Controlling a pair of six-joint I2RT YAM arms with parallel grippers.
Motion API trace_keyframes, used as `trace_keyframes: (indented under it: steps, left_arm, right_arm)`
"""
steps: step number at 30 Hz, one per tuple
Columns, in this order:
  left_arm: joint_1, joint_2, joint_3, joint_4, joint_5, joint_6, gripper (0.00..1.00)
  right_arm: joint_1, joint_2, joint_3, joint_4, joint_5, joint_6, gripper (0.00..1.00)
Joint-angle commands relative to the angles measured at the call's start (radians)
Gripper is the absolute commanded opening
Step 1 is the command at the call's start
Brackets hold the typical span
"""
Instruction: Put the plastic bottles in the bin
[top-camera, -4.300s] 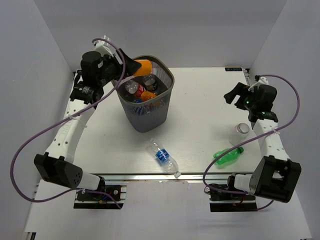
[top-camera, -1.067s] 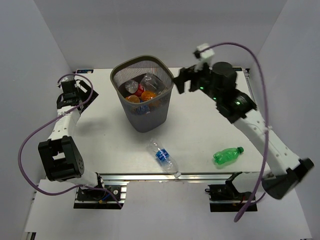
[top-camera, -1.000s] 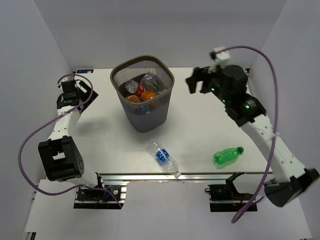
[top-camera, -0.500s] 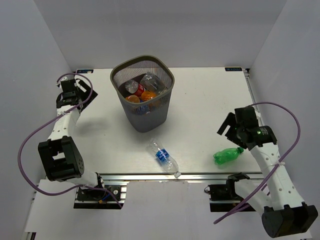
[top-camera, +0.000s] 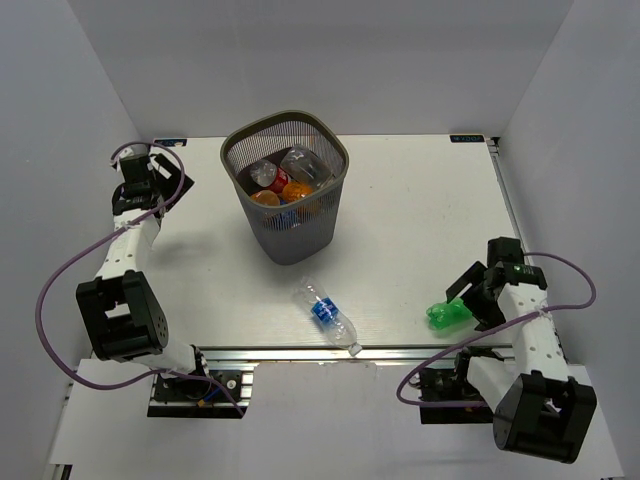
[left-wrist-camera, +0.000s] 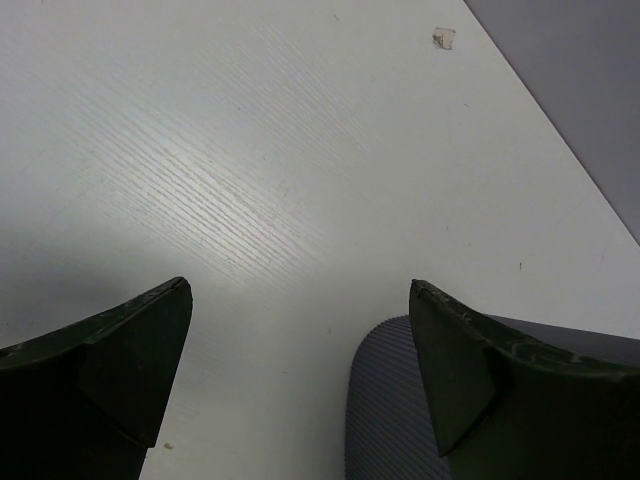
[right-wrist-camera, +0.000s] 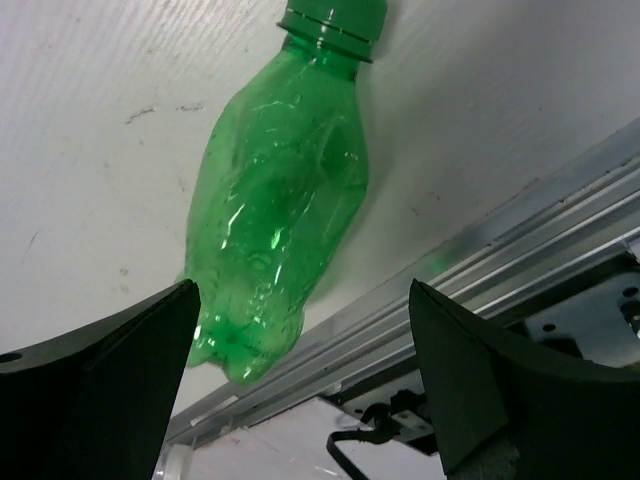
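Observation:
The bin (top-camera: 290, 235), a dark wire-mesh basket, stands at the back middle of the table and holds several plastic bottles, among them a clear one (top-camera: 300, 163) and an orange one (top-camera: 297, 190). A clear bottle with a blue label (top-camera: 325, 312) lies near the front edge. A green bottle (top-camera: 443, 314) (right-wrist-camera: 275, 210) lies at the front right. My right gripper (top-camera: 463, 302) (right-wrist-camera: 300, 290) is open over it, and the bottle's base sits between the fingers, close to the left one. My left gripper (top-camera: 155, 168) (left-wrist-camera: 300, 290) is open above bare table at the far left.
The aluminium front rail (right-wrist-camera: 470, 270) runs just beyond the green bottle's base. A dark ribbed surface (left-wrist-camera: 390, 410) lies under my left gripper's right finger. A small scrap (left-wrist-camera: 443, 38) lies on the table. White walls enclose the table (top-camera: 420, 210) on three sides.
My right arm has swung from beside the bin down to the front right and now straddles the green bottle. The left arm has moved from the bin to the far left. Both grippers stayed open.

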Motion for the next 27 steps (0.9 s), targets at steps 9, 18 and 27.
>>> trace_keyframes:
  steps: [9,18,27]
  left_arm:
    - [0.001,0.015,0.031,0.051,0.043,-0.011,0.98]
    - [0.001,-0.026,-0.014,0.093,0.112,-0.043,0.98]
    - [0.0,-0.054,-0.027,0.094,0.163,-0.059,0.98]
  right_arm:
    - [-0.012,0.027,-0.141,0.38,0.012,-0.028,0.82]
    - [0.103,-0.046,0.051,0.682,-0.264,-0.205,0.52]
    - [0.471,0.133,0.448,1.005,-0.298,-0.36,0.52]
